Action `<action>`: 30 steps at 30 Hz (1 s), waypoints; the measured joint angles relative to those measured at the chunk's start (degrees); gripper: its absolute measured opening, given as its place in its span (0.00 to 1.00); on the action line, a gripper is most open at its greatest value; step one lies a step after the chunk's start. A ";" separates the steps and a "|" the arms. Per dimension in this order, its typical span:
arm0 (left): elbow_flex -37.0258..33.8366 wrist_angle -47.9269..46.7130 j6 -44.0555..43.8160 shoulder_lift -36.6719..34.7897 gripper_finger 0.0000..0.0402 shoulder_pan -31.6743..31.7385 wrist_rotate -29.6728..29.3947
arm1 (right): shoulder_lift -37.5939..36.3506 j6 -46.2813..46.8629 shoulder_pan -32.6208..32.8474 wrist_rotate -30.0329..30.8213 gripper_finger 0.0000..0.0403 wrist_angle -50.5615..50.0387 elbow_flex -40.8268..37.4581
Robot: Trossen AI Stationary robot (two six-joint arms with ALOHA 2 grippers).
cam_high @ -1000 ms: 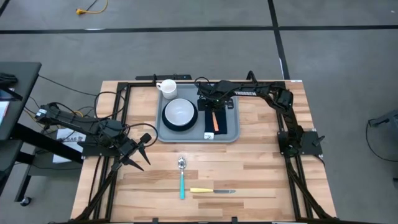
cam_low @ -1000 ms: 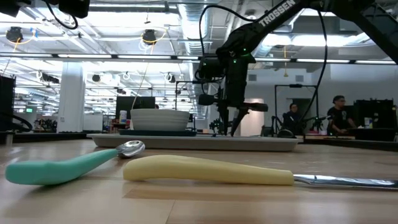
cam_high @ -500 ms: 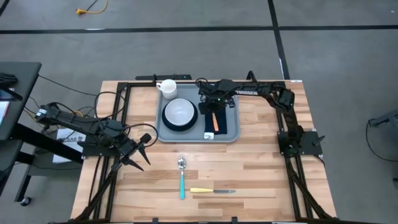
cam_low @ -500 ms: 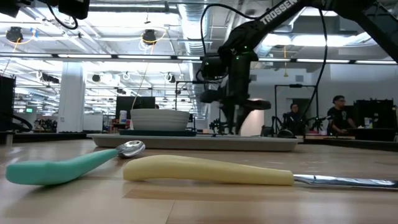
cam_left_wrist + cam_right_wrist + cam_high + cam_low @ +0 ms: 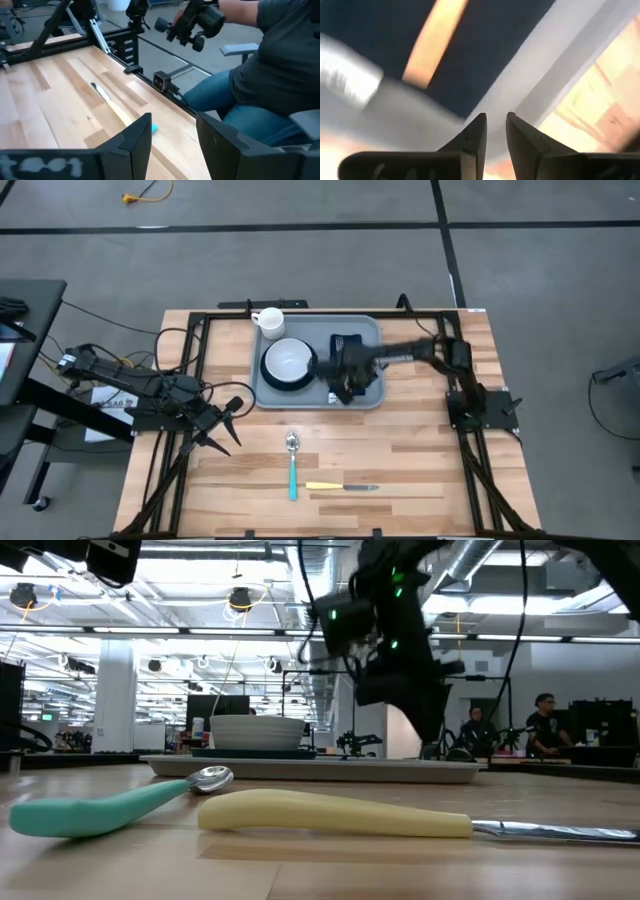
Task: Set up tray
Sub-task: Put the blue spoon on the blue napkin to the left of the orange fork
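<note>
We find the left gripper (image 5: 225, 423) parked over the table's left side, fingers apart and holding nothing, unchanged from a second ago. The tray (image 5: 372, 330) sits at the table's far centre, carrying a mug (image 5: 268, 321), a bowl (image 5: 289, 362) on a dark plate, and a navy napkin (image 5: 338, 340) with an orange-handled utensil (image 5: 435, 39). The right gripper (image 5: 343, 387), earlier over the napkin's far end, has swept to the tray's near edge, its fingers a narrow gap apart and empty. We judge the utensil delivered. The spoon (image 5: 292, 465) and knife (image 5: 340, 487) remain on the table.
</note>
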 joint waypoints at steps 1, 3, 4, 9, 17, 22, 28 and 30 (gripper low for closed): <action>0.00 0.01 -0.04 0.01 0.36 -0.25 -0.03 | 0.00 0.86 2.22 1.91 0.16 -0.44 0.00; 0.00 0.13 -0.32 0.01 0.36 -0.94 -0.10 | 0.00 3.39 7.07 6.27 0.16 -0.55 0.00; 0.00 0.39 -0.50 0.01 0.36 -1.35 -0.12 | 0.00 5.16 9.37 8.57 0.16 -0.52 0.00; 0.00 1.92 -2.39 0.48 0.36 -3.77 -4.82 | 0.00 19.12 20.63 16.61 0.16 4.29 0.00; 0.00 5.72 -1.73 5.35 0.36 -6.12 -8.92 | 0.11 30.22 32.09 24.81 0.16 37.69 0.00; 0.00 5.40 -0.16 8.78 0.36 -6.10 -9.15 | 0.15 18.34 35.86 28.29 0.16 53.48 0.02; 0.02 5.74 0.09 12.07 0.36 -6.10 -13.06 | 0.17 15.83 38.31 29.80 0.16 55.48 0.02; 0.07 6.15 0.10 12.78 0.36 -6.09 -15.35 | 0.20 15.37 38.90 29.56 0.16 55.40 0.02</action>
